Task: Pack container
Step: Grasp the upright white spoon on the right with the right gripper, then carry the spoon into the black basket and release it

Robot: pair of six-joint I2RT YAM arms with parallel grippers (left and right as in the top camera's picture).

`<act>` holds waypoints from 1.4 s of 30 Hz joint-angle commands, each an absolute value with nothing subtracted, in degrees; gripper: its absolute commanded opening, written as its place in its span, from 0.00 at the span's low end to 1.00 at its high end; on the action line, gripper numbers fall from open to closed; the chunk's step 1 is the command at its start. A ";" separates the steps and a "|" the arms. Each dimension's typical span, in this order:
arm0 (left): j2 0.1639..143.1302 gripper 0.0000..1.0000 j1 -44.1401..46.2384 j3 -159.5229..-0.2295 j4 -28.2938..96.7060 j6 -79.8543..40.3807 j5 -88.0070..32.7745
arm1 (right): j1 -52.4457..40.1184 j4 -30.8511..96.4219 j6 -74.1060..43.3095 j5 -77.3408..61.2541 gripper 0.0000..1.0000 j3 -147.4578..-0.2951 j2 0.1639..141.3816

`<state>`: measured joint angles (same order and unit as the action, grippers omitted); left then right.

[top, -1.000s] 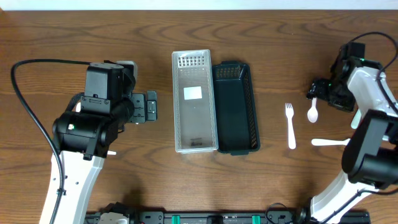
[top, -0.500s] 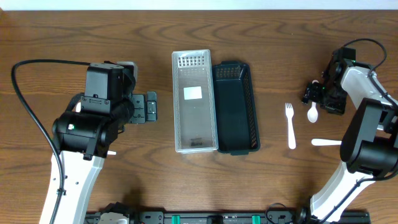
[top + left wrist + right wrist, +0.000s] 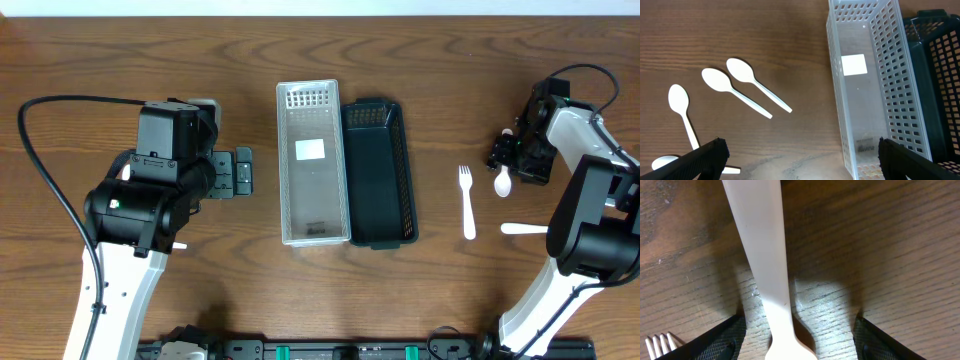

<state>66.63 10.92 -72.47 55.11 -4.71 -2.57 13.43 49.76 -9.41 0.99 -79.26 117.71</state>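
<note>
At the right edge of the table, the right gripper has shifted inward over the last second and now sits over the handle of a white spoon. It barely moves in the last half second, so we read it as lined up for the pick.

Right wrist view: the handle runs straight up the middle, with the fingers one on each side and both clear of it. Jaws are spread and hold nothing yet. The tines of the fork just show in the corner, so the neighbour is near but apart.

The left gripper hasn't moved. It's spread wide and empty, just left of the clear basket. Its camera shows spare spoons lying on the wood on that side.

The clear basket and dark basket sit touching side by side mid-table. We see no cutlery in either, so packing hasn't started.

Our call on the next move: close on the handle, lift, carry to a basket. The handle is thin and lies flat on the wood, so it could slip out as the jaws close.
</note>
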 commanded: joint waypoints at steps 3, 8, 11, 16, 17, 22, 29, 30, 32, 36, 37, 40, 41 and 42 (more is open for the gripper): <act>66.65 0.98 10.68 -73.41 55.46 -5.04 -1.89 | 12.69 48.77 -9.15 0.99 0.72 -78.91 118.32; 66.65 0.98 10.68 -73.41 55.53 -5.04 -1.91 | 12.69 48.40 -8.91 0.99 0.73 -78.91 119.24; 66.65 0.98 10.68 -73.41 55.53 -5.04 -1.89 | 12.69 48.45 -8.64 0.80 0.74 -78.91 120.51; 66.65 0.98 10.68 -73.41 55.53 -5.04 -1.89 | 12.67 48.47 -8.08 0.08 0.75 -78.91 122.06; 66.65 0.98 10.68 -73.41 55.51 -5.04 -1.89 | 12.67 48.42 -8.08 -0.40 0.74 -78.91 122.06; 66.65 0.98 10.68 -73.41 55.48 -5.04 -1.89 | 12.67 48.42 -8.10 -0.69 0.59 -78.94 122.06; 66.65 0.98 10.68 -73.41 55.51 -5.04 -1.89 | 12.67 48.42 -8.10 -0.71 0.30 -78.94 122.06; 66.65 0.98 10.68 -73.41 55.51 -5.04 -1.89 | 12.67 48.42 -8.10 -0.69 0.27 -78.94 122.06; 66.65 0.98 10.68 -73.41 55.51 -5.04 -1.91 | 12.67 48.40 -8.10 -0.69 0.22 -78.94 122.06; 66.65 0.98 10.68 -73.41 55.48 -5.02 -1.89 | 12.67 48.40 -8.10 -0.71 0.11 -78.94 122.06; 66.65 0.98 10.68 -73.41 55.48 -5.02 -1.89 | 12.67 48.40 -8.10 -0.69 0.11 -78.94 122.06; 66.65 0.98 10.68 -73.41 55.48 -5.02 -1.89 | 12.67 48.42 -8.10 -0.71 0.03 -78.96 122.06; 66.65 0.98 10.68 -73.41 55.48 -5.02 -1.89 | 12.67 48.45 -8.12 -0.78 0.01 -78.98 122.04; 66.65 0.98 10.68 -73.41 55.48 -5.02 -1.89 | 12.64 48.66 -8.14 -1.41 0.01 -79.11 121.82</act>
<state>66.63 10.92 -72.47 55.31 -4.71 -2.57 13.43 48.56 -8.32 0.86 -80.05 118.45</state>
